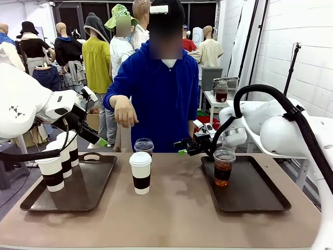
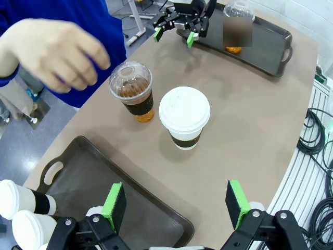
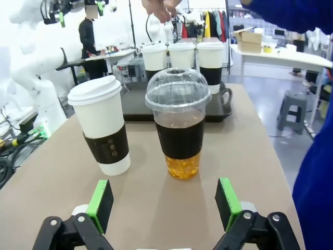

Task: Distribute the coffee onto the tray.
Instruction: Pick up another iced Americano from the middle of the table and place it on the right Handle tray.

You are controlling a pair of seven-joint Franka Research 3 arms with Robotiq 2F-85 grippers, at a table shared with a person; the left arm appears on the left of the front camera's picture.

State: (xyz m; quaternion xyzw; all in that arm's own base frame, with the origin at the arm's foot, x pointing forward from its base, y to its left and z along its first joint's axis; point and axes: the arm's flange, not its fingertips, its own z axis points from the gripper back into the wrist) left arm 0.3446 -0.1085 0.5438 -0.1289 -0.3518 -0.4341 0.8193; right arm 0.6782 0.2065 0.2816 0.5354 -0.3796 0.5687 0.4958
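The left end effector (image 2: 176, 204) has its green pads (image 2: 113, 200) spread wide with nothing between them. It hangs above an edge of the left tray (image 2: 78, 172) and touches nothing.

The right end effector (image 3: 164, 204) is spread just as wide and is also empty. It sits low over the table (image 3: 151, 182). In its wrist view, the centre iced coffee cup (image 3: 178, 125) stands at 12 o'clock, apart from the pads.

Every cup stands upright, long axis vertical, lid on top.

- **Middle of the table:** The centre paper cup (image 1: 140, 173), white with a white lid and a dark brown sleeve, stands here. The centre iced coffee cup is just beside it at its 12 o'clock, toward the person. It is clear plastic with a dome lid and holds dark coffee.
- **9 o'clock side:** The dark left tray lies here and carries three paper cups (image 1: 52, 174) in a close row along its left part.
- **3 o'clock side:** The right tray (image 1: 260, 192) lies here. The second iced coffee cup (image 1: 223, 167) stands on its far left part, just beside the right end effector.

The person's hand (image 1: 125, 112) hovers above the centre iced coffee cup with its fingers hanging down, holding nothing.
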